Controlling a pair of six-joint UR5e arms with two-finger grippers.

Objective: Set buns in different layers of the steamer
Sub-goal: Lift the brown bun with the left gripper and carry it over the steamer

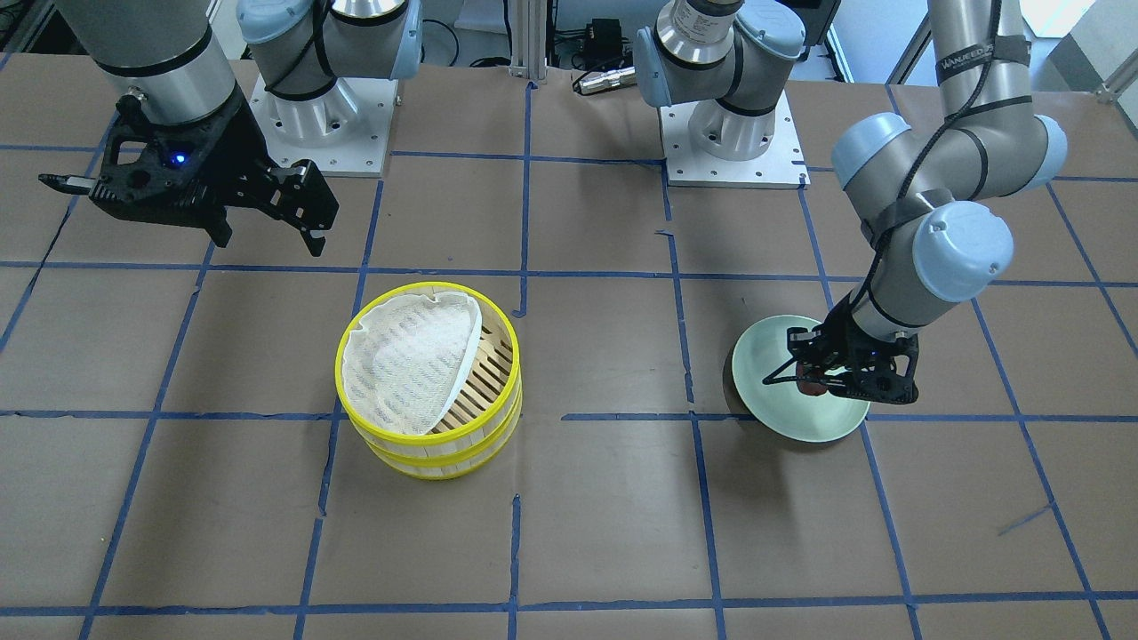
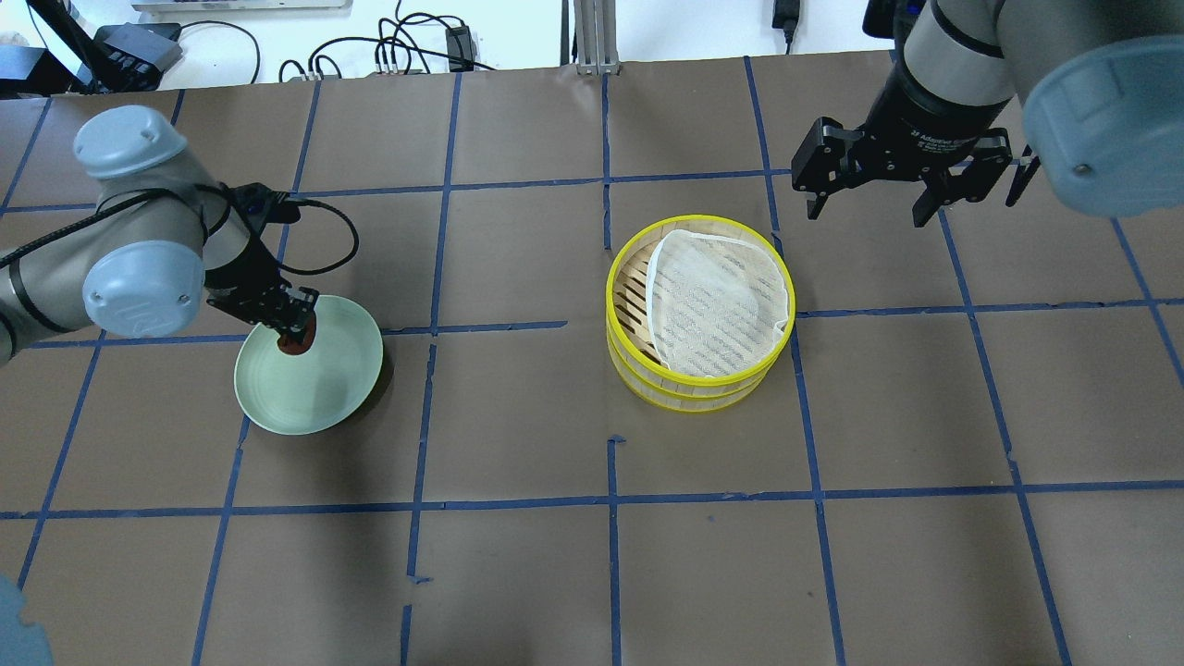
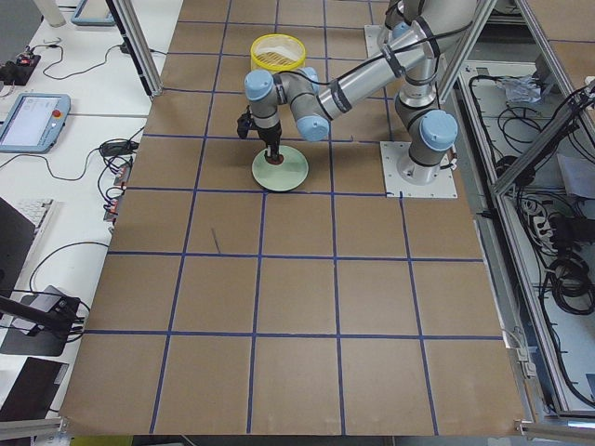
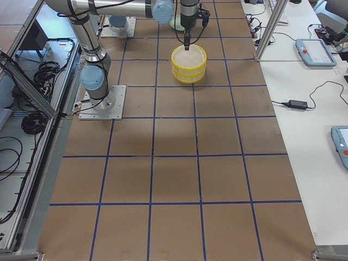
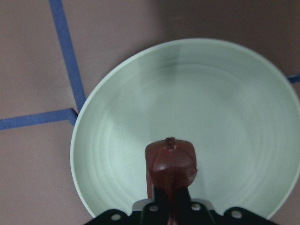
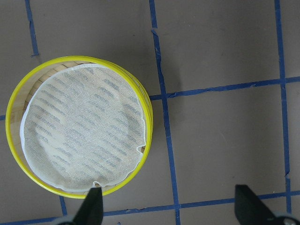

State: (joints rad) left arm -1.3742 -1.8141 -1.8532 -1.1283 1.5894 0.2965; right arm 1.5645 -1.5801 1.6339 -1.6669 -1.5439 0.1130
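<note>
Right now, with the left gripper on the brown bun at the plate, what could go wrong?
The left gripper pinches the brown bun near its fingertips at the green plate, so it may slip during the carry. The cloth liner in the top steamer layer sits off-centre, leaving slats bare; the bun could land on its raised edge. The open right gripper hovers beside the steamer and may crowd the approach.

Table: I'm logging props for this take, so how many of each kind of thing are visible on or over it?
Steamer trays: 2, stacked
Cloth liner: 1
Plate: 1
Brown bun: 1
Total: 5
</note>
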